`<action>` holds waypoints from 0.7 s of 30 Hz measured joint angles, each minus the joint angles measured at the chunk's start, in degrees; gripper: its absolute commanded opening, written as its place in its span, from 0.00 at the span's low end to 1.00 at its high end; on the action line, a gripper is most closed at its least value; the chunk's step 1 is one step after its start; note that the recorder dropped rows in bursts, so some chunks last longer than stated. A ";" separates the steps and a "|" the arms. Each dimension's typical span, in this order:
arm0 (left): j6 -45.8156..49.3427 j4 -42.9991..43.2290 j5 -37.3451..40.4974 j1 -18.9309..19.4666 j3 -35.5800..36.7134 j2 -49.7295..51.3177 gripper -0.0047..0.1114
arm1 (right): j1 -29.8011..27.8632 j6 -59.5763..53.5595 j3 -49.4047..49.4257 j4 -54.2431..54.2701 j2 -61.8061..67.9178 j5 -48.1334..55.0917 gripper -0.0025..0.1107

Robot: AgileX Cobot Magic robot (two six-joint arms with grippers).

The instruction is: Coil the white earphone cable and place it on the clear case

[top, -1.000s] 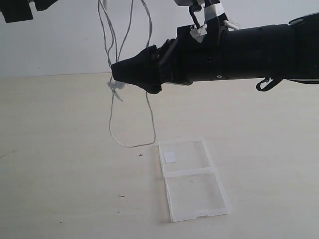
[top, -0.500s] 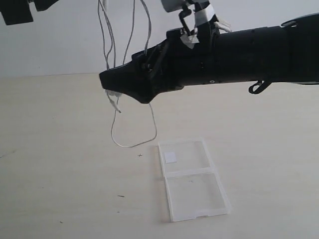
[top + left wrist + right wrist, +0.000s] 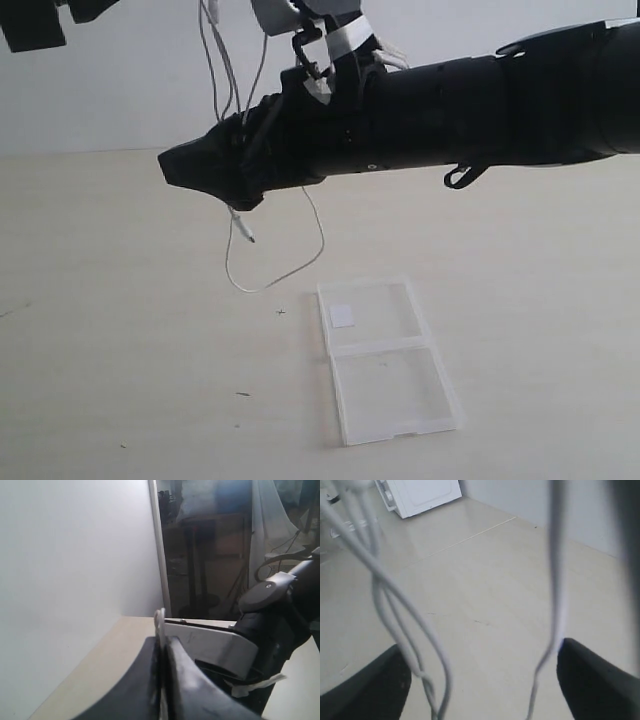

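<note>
The white earphone cable (image 3: pixel 244 229) hangs in several strands from above the exterior view, and its lowest loop swings just over the table. My left gripper (image 3: pixel 162 652) is shut on the cable (image 3: pixel 160 625), high up and outside the exterior view. My right arm reaches across from the right. Its gripper (image 3: pixel 195 172) is among the hanging strands and stands open (image 3: pixel 482 680), with strands (image 3: pixel 557 580) between its wide-apart fingers (image 3: pixel 597 680). The clear case (image 3: pixel 388 362) lies open and flat on the table, below and right of the loop. A white sticker (image 3: pixel 342 316) marks its far half.
The pale tabletop (image 3: pixel 110 330) spreads to the left and in front of the case. A white wall (image 3: pixel 110 90) stands behind it. Part of the left arm (image 3: pixel 30 22) shows black at the top left corner.
My right arm has moved left, carrying its gripper across the hanging strands. The cable's lower loop has swung and risen a little. The case has not moved.
</note>
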 measured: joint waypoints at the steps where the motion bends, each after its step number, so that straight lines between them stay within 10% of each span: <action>1: 0.00 0.00 0.00 0.00 0.00 0.00 0.04 | 0.00 0.34 0.00 0.00 0.00 -0.08 0.63; 9: 0.08 0.00 -1.15 0.00 0.00 0.00 0.04 | 0.00 2.80 0.00 0.00 0.00 -2.82 0.57; 18: 0.23 0.00 -1.68 0.00 0.00 0.00 0.04 | 0.00 3.93 0.00 0.00 0.00 -3.06 0.03; 21: 0.23 0.00 -2.31 0.00 0.00 0.09 0.04 | 0.00 4.04 0.00 0.00 0.00 -3.19 0.02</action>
